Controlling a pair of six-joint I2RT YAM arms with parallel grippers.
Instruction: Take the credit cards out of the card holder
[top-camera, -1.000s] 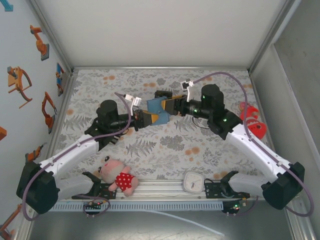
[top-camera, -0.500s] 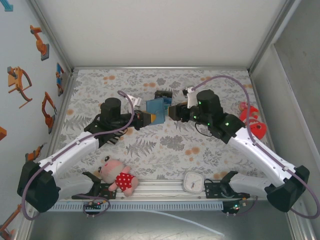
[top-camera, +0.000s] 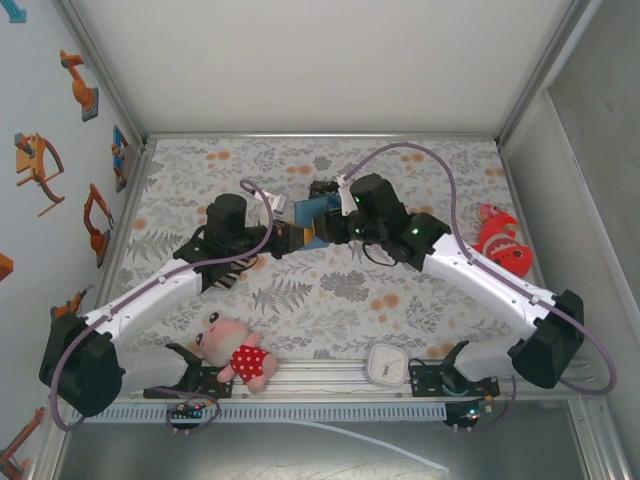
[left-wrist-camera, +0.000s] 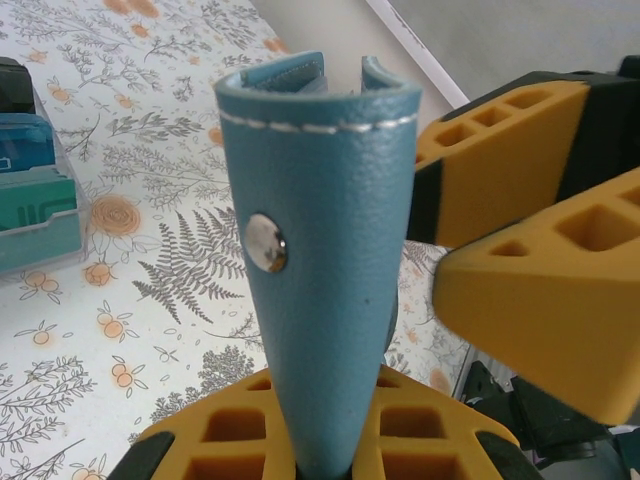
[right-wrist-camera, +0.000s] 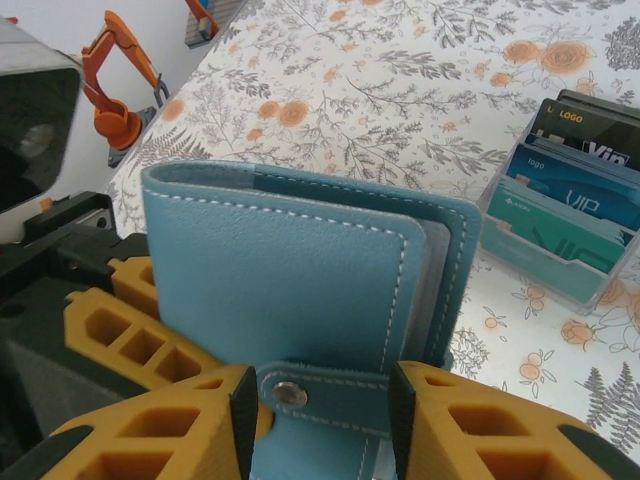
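Observation:
The steel-blue card holder (top-camera: 312, 212) stands upright above the table, folded shut. My left gripper (left-wrist-camera: 330, 440) is shut on its lower edge, yellow fingers (left-wrist-camera: 230, 440) pressed to both sides. In the left wrist view the card holder (left-wrist-camera: 330, 260) rises edge-on. My right gripper (right-wrist-camera: 320, 400) faces the card holder (right-wrist-camera: 290, 270). The snap strap (right-wrist-camera: 330, 395) lies between its pads, which stand close on either side. Black, blue and teal credit cards (right-wrist-camera: 570, 200) stand in a clear tray (top-camera: 322, 188) behind. Grey inner leaves show at the card holder's edge.
A plush doll (top-camera: 235, 350) and a white clock (top-camera: 385, 365) lie by the front rail. A red toy (top-camera: 500, 240) sits at the right wall. The floral mat (top-camera: 330, 290) is walled on three sides.
My right arm has swung left up to the card holder and its jaws have narrowed round the strap. The left gripper has kept its hold and shifted slightly.

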